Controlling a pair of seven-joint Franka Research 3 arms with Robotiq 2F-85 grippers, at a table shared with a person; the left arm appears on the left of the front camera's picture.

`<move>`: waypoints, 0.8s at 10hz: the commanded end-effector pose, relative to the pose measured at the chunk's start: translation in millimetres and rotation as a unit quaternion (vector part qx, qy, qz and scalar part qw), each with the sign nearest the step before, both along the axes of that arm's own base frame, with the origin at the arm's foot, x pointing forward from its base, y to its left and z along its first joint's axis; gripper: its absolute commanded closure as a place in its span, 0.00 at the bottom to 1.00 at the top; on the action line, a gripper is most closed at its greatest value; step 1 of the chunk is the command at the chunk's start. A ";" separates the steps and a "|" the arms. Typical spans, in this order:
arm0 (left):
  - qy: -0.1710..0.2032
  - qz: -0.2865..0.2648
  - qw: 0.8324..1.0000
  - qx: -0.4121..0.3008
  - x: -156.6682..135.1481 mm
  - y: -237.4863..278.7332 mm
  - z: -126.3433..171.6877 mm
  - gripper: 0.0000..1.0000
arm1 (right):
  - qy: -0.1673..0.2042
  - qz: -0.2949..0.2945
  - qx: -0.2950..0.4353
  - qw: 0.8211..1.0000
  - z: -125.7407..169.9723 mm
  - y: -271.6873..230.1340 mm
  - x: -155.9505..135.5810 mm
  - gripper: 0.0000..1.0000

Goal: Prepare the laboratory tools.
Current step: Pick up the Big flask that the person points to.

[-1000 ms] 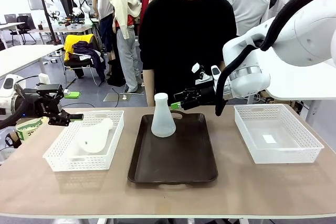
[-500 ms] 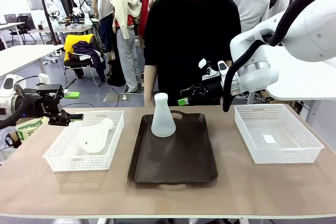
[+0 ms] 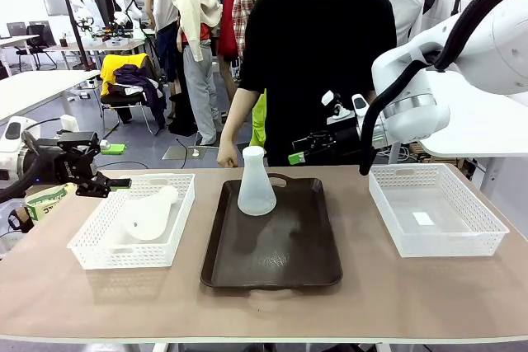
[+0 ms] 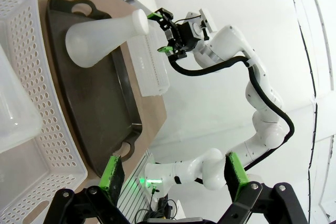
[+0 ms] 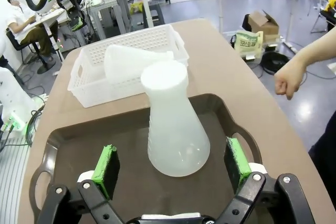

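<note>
One translucent white flask [image 3: 256, 183] stands upright on the far part of the dark brown tray [image 3: 272, 265]. A second flask [image 3: 148, 216] lies on its side in the left white basket [image 3: 124, 260]. My right gripper [image 3: 301, 152] hovers open, right of the upright flask and above the tray's far edge. In the right wrist view this flask [image 5: 176, 129] stands just ahead of the open right gripper [image 5: 172, 167], apart from the pads. My left gripper [image 3: 120, 182] hangs open at the left basket's far left corner. In the left wrist view the left gripper [image 4: 173, 174] holds nothing.
A white basket [image 3: 450, 246] with a small label sits at the right. The person stands at the far side, one hand [image 3: 226, 156] hanging near the tray's far left corner. Bare tabletop runs along the front edge.
My right gripper has drawn back to the right and slightly up, away from the upright flask. The person has stepped to the right. The left arm has not moved.
</note>
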State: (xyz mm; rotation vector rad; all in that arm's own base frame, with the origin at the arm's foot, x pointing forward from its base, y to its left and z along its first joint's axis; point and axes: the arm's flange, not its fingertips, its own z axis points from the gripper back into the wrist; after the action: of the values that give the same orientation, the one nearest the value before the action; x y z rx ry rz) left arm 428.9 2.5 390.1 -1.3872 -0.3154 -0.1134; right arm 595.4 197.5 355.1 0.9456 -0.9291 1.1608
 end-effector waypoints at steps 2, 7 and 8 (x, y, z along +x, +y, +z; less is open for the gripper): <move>-0.057 0.007 0.998 0.021 -10.2 4.2 22.7 0.00 | -0.003 0.003 -0.001 1.000 -1.6 5.0 1.7 0.00; -0.025 0.002 1.000 0.003 -19.1 5.8 20.4 0.00 | -0.003 0.003 -0.001 1.000 -1.6 5.0 1.7 0.00; -0.037 0.005 0.999 0.008 -10.3 1.7 23.4 0.00 | -0.003 0.003 -0.001 1.000 -1.6 5.0 1.7 0.00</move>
State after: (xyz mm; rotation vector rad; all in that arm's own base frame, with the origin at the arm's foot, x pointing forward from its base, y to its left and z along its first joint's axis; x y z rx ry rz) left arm 416.4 4.3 409.2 -1.3699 -0.3738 -0.1498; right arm 594.5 200.2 354.9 0.9484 -0.9272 1.1645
